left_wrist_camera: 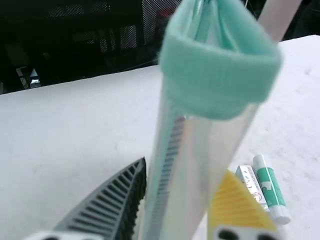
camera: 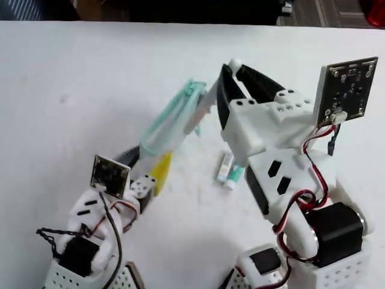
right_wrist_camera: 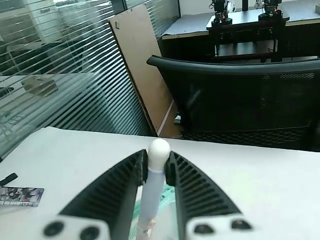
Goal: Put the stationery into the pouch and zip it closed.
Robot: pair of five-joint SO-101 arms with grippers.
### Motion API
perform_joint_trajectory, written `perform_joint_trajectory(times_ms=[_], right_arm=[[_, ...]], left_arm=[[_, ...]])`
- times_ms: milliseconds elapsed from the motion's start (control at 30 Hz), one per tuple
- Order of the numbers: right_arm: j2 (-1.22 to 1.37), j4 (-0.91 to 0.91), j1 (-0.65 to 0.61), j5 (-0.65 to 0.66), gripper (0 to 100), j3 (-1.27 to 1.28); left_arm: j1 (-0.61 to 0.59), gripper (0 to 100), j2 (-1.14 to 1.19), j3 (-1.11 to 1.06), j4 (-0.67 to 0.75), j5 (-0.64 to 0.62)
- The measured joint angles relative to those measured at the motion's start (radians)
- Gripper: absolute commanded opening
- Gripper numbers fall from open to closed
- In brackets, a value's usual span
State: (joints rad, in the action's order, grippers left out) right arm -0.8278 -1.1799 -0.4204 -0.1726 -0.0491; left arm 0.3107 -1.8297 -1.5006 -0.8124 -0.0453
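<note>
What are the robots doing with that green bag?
They are packing stationery. The left end effector holds the see-through pouch with green trim, tilted up off the table. The right end effector pinches a white pen, whose lower end is at the pouch's mouth. Two small pieces lie on the table, not yet packed.

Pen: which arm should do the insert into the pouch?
Right, probably. The right gripper is shut on the pen, its lower end beside the pouch; the left gripper is occupied holding the pouch.
</note>
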Motion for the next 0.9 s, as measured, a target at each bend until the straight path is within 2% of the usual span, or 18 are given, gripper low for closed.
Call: perform_joint_trajectory(times_ms=[367,567,800,900], right_arm=[[0.000,0.000,-0.003,0.000,1.6,-0.006],[-0.003,0.000,-0.003,0.000,1.6,-0.124],[0.005,0.000,-0.120,0.000,1.6,-0.149],[0.034,0.014,-0.129,0.000,1.6,-0.150]], left_arm=[[0.000,20,0.000,0.000,0.000,0.000],[0.000,20,0.000,0.000,0.000,0.000],[0.000,20,0.000,0.000,0.000,0.000],[0.000,20,0.000,0.000,0.000,0.000]])
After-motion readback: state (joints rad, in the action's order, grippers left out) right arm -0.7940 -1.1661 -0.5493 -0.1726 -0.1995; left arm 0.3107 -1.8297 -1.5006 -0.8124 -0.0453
